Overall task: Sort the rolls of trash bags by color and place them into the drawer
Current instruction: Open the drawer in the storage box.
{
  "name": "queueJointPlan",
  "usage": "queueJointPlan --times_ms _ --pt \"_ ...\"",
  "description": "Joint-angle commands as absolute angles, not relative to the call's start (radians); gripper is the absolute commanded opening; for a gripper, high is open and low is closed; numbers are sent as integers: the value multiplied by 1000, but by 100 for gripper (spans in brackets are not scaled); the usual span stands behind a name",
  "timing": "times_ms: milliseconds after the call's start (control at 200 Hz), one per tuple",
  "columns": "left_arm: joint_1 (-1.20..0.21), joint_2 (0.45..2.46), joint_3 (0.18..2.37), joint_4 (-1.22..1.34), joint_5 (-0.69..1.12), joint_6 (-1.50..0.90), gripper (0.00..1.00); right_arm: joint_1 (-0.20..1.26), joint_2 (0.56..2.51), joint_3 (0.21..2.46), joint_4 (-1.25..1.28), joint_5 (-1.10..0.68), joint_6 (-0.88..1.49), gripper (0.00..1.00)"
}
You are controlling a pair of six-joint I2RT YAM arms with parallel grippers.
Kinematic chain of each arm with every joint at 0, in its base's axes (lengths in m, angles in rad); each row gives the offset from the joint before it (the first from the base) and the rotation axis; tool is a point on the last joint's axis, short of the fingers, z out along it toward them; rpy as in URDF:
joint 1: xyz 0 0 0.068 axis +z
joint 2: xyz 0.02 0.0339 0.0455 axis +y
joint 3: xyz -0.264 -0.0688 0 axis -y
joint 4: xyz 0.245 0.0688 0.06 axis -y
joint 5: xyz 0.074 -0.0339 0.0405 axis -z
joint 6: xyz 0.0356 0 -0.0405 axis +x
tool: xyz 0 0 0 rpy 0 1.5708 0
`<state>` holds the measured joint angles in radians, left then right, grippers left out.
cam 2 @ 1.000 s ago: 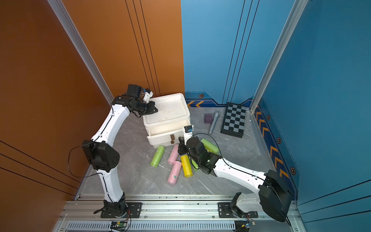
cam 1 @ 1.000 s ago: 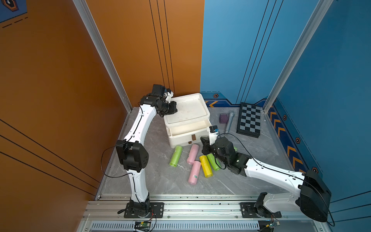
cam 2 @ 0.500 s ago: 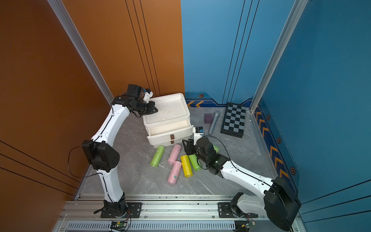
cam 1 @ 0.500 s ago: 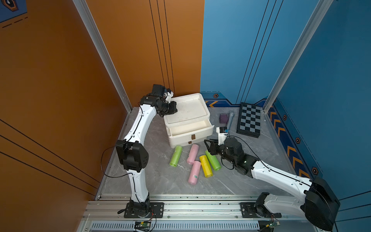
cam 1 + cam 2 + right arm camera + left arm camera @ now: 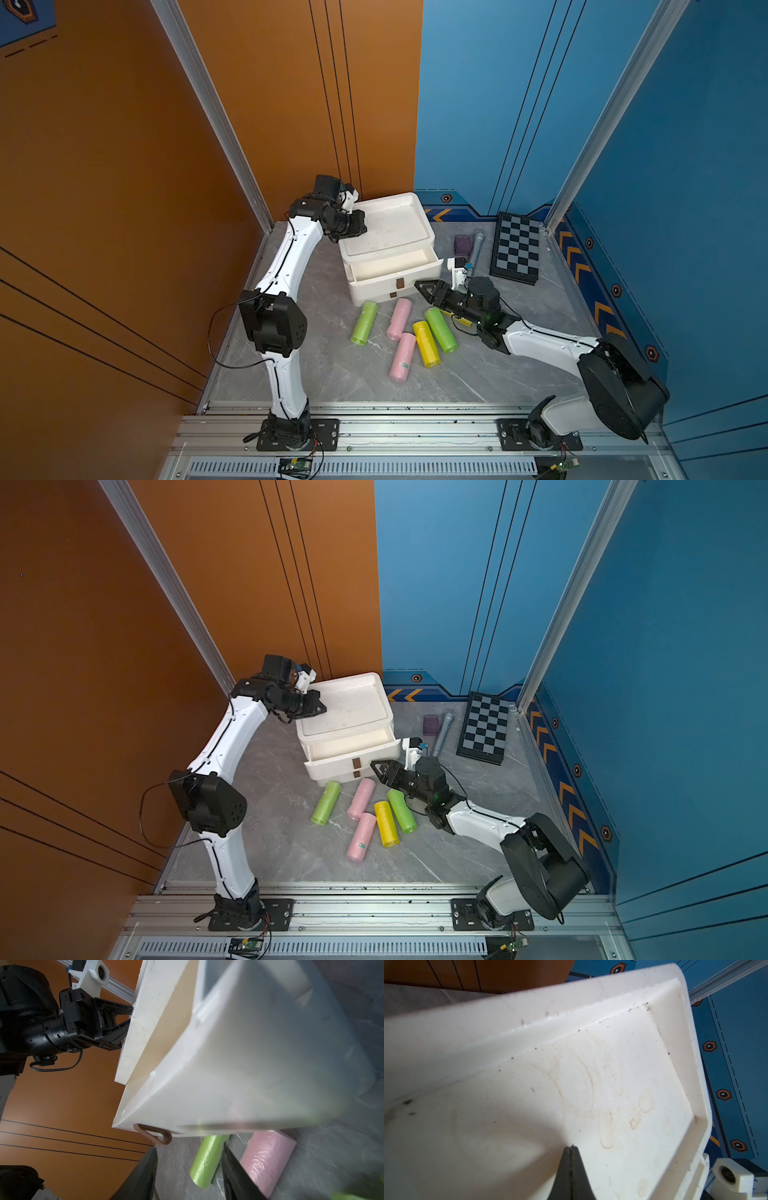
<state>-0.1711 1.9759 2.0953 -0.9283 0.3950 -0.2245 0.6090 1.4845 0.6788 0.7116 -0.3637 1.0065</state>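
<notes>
drawer (image 5: 374, 289) smooth white plastic | rolls (image 5: 402, 357) crinkly film cylinders | left gripper (image 5: 571, 1147) jaws together | right gripper (image 5: 420, 286) jaws apart, empty

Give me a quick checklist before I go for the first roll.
1. Top drawer pulled out: ok, and it looks empty.
2. Right gripper open and holding nothing: ok.
3. Left gripper shut at the cabinet top: ok; whether it presses down, cannot tell.
4. All rolls on the table: ok, none in the drawer yet.
5. Lone green roll clear of neighbours: ok.
6. Nearer yellow roll clear of neighbours: not ok, flanked closely by a pink roll and a green roll.
</notes>
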Motion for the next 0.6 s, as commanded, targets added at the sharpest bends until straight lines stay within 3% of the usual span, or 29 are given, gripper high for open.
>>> queueJointPlan --times_ms 0,596 --pt "-162 2030 2030 -1123 356 -210 0 625 1532 729 875 -425 1089 49" --pt "-157 2035 2026 -1123 361 -207 0 693 1600 784 819 -368 1045 49"
